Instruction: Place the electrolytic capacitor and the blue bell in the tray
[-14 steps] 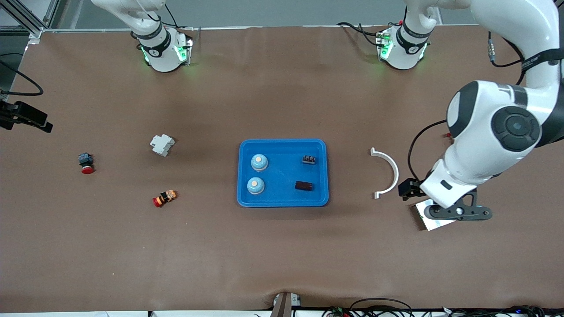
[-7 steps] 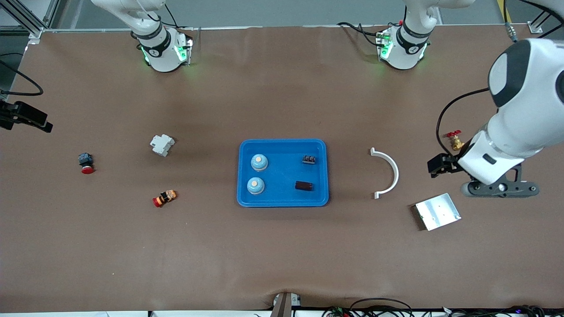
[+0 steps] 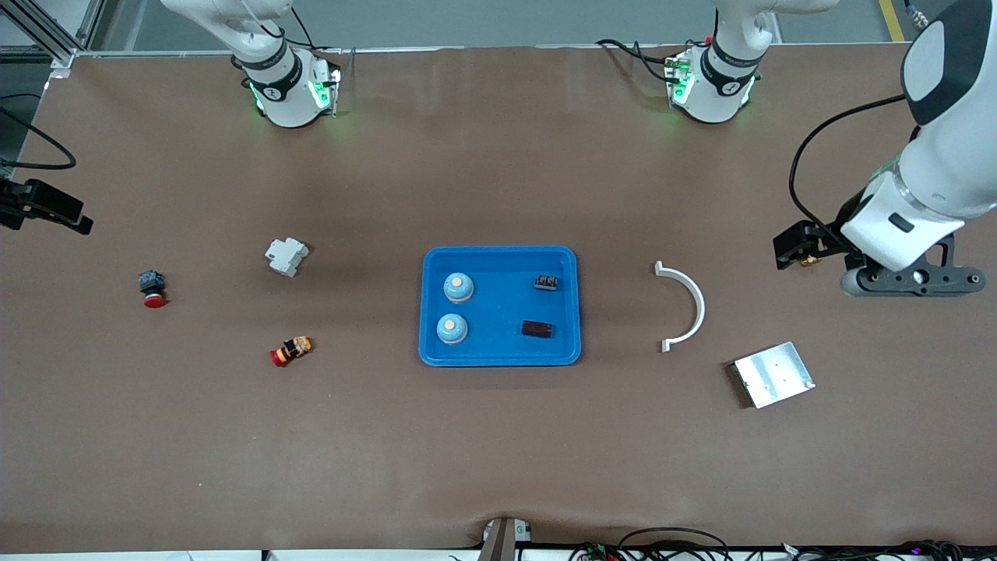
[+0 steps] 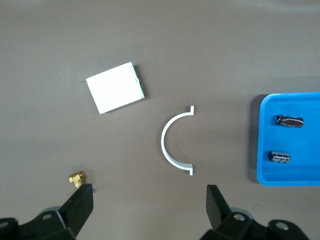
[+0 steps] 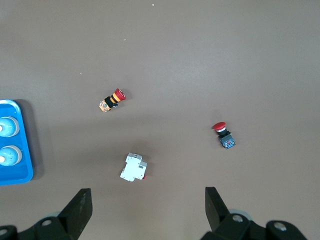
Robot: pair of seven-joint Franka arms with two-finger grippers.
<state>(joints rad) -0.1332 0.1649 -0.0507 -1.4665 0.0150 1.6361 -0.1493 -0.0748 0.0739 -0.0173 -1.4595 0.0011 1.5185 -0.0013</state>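
1. My right gripper [image 5: 147, 202]: up over the right arm's end of the table, fingers spread wide, empty. This arm waits.
2. Red push button [image 3: 153, 290], white breaker [image 3: 286, 256], orange-and-red button [image 3: 290, 351]: loose on the table toward the right arm's end, well apart from the tray. Not task items.
3. Tray [image 3: 498, 251]: mid-table, flat.
4. First blue bell [image 3: 458, 287] and second blue bell [image 3: 452, 328]: upright in the tray, at its end toward the right arm. The second is nearer to the front camera.
5. First capacitor [image 3: 547, 282] and second capacitor [image 3: 537, 329]: dark cylinders lying on their sides in the tray, at its end toward the left arm.
6. White half-ring [image 3: 685, 308], metal plate [image 3: 773, 374], brass valve [image 4: 76, 178]: on the table toward the left arm's end. Not task items.
7. My left gripper [image 4: 148, 202]: over bare table by the brass valve, fingers spread wide, holding nothing.
8. Step, as I judge it: placing looks complete, with bells and capacitors all in the tray. The next move calls for no grasp, only parking both arms clear.
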